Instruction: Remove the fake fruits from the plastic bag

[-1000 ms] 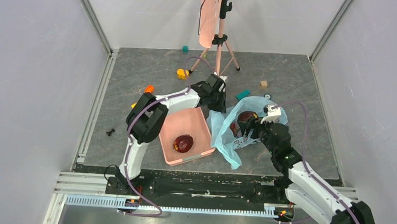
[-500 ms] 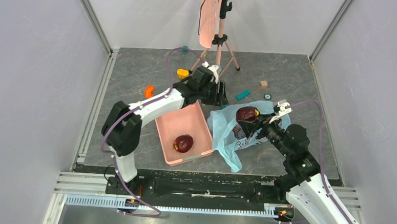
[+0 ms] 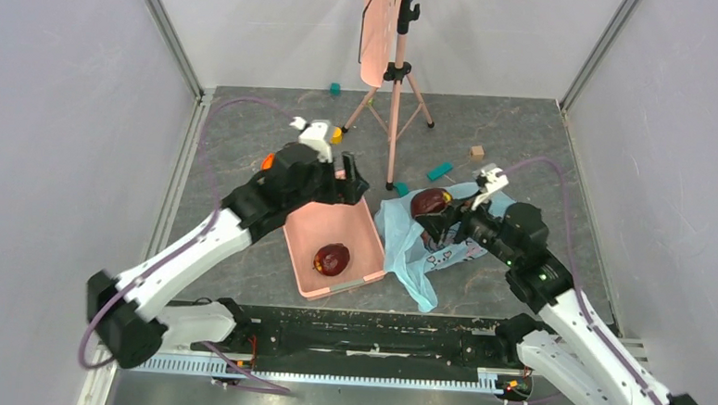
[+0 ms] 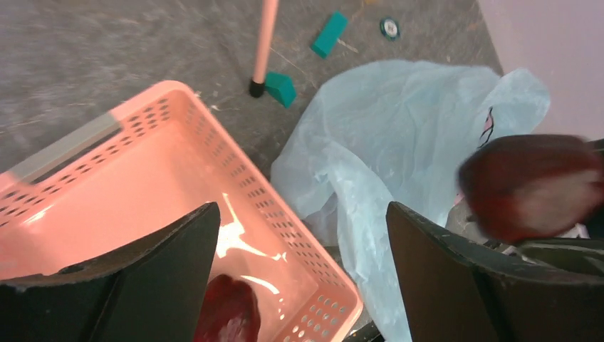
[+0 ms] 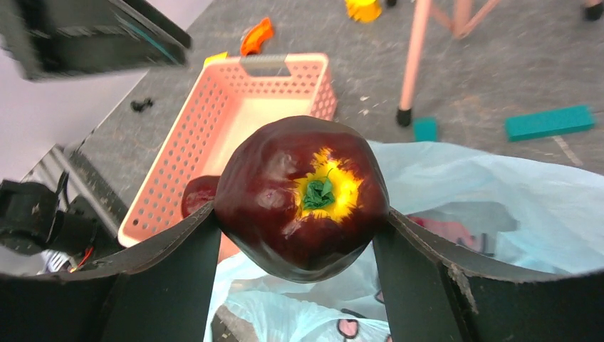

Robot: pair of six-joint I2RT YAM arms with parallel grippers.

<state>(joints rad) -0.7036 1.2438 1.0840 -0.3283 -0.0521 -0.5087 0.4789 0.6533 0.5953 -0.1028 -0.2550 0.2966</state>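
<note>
The pink basket (image 3: 328,221) lay open from above, one fake fruit (image 3: 332,259) in its near half; the left end effector (image 3: 349,185) and tripod (image 3: 394,121) crowded its far edge.

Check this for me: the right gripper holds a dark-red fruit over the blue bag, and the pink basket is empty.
Wrong on one point. The top view shows one dark-red fruit already lying in the pink basket. The right gripper does hold a second fruit over the blue bag.
</note>
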